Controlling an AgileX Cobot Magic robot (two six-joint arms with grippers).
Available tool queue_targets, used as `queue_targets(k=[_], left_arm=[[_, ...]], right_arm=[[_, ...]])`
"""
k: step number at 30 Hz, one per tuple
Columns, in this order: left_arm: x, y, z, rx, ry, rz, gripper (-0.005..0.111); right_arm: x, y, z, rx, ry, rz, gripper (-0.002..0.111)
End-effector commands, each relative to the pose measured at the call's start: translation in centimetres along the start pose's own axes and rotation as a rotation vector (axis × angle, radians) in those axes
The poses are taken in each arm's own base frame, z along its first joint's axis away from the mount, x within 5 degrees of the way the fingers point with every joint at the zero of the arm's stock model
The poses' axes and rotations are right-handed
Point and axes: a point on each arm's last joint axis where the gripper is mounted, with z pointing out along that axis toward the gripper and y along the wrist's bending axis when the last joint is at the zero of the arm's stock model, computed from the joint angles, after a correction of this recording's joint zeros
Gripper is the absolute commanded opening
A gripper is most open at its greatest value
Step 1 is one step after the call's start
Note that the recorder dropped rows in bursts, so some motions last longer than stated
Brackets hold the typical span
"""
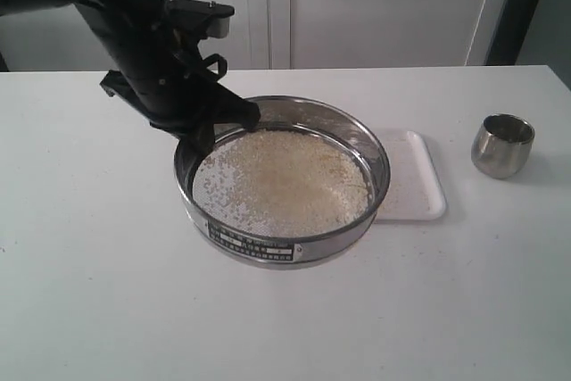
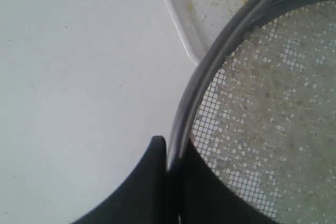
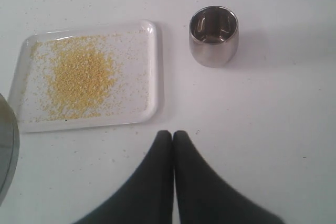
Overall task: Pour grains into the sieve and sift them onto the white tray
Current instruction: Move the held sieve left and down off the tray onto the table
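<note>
Right, nearest us the sieve shows its label, whitish grains spread inside it, and the left fingers are clamped on its far-left rim, one inside the wall and one outside. Beyond, the white tray pokes out to the right with yellow fines on it and the steel cup past that, while the right fingers hang pressed together, empty, over bare surface. We'd worry about that one-sided pinch: a hard shake could tilt the sieve and spill grains beside the tray, which it only partly overlaps.

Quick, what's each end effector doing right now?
Left end effector: closed on the sieve rim.
Right end effector: closed, holding nothing.
</note>
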Motion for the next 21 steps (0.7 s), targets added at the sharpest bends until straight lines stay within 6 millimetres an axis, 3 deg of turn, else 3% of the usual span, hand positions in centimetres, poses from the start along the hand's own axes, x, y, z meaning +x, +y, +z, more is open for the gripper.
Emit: queue_targets(k=[1,13,21], left_arm=[[1.3,-0.2,0.9,0.045,0.006,-0.045,0.000],[5.0,0.3,5.7,0.055,0.017,-0.082,0.000],[6.4,0.8,8.4,0.039,0.004,-0.082,0.000]], right_arm=[[-0.1,-0.1,-0.1,0.004,-0.015,0.003,0.000],[-0.1,-0.1,-0.1,0.004,-0.015,0.003,0.000],[-0.1,-0.1,-0.1,0.004,-0.015,0.003,0.000]])
